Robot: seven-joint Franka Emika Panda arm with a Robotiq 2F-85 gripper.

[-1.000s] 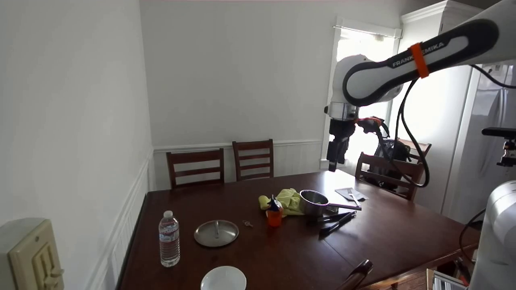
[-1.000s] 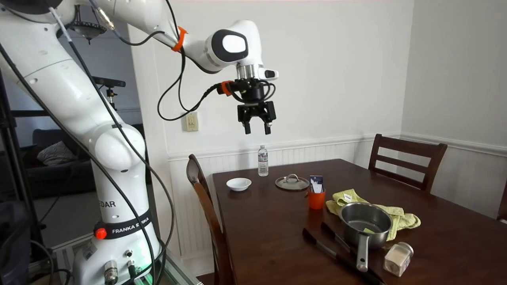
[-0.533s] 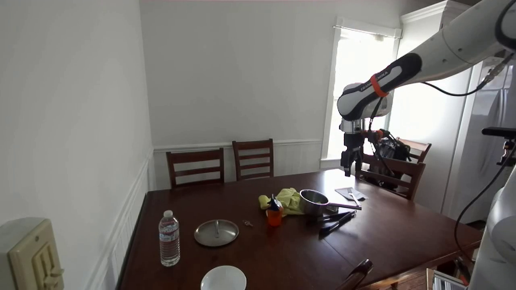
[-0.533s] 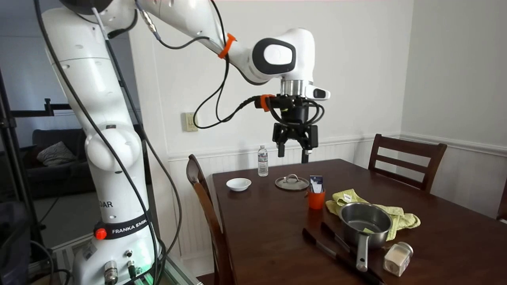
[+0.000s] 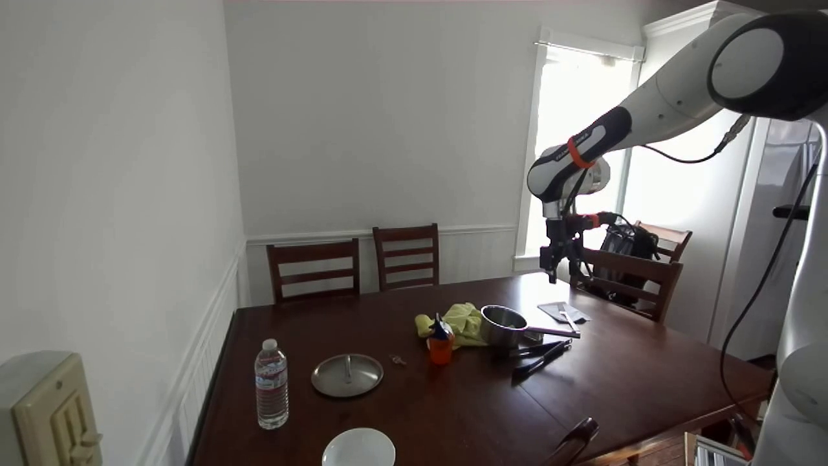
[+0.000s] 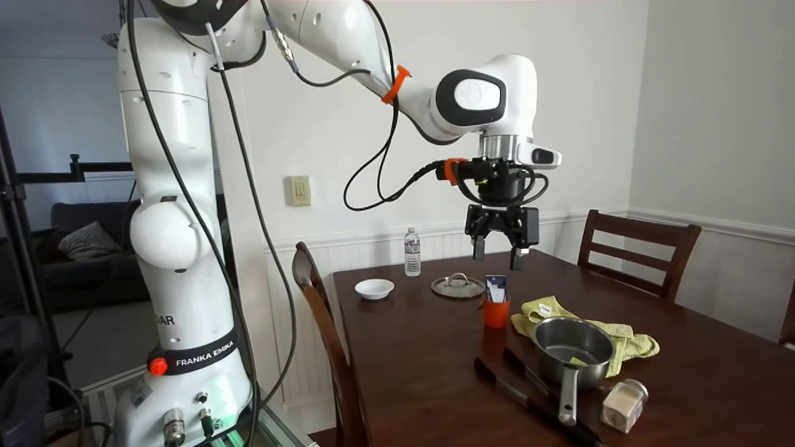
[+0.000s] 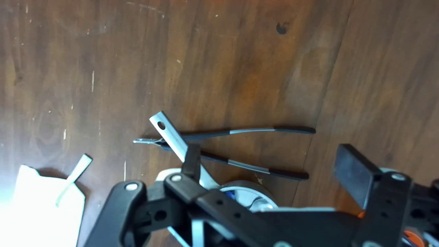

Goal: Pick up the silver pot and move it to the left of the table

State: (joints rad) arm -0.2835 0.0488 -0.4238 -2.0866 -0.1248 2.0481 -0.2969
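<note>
Approach to the pot [image 6: 574,343], by the look of it; no grasp made yet. For the tool [image 6: 497,253], a wide gap between the fingers [image 7: 355,176], with nothing held, up in the air at eleven o'clock from the pot in an exterior view. As for the pot: stands upright on the worktop [image 6: 422,372], at four o'clock from the orange cup [image 6: 496,313] in that view, with the handle [image 6: 568,397] towards six. Probably calls next for a move towards five o'clock and downward, then closing, perhaps on the handle. Could snag the tongs [image 7: 248,166], crossed over by the handle in the wrist view, or nudge the jar [image 6: 624,406] near five o'clock from the pot. Afterwards, should need a lift and a carry towards ten o'clock, to the side with the bottle [image 6: 412,251], likely the left meant.
</note>
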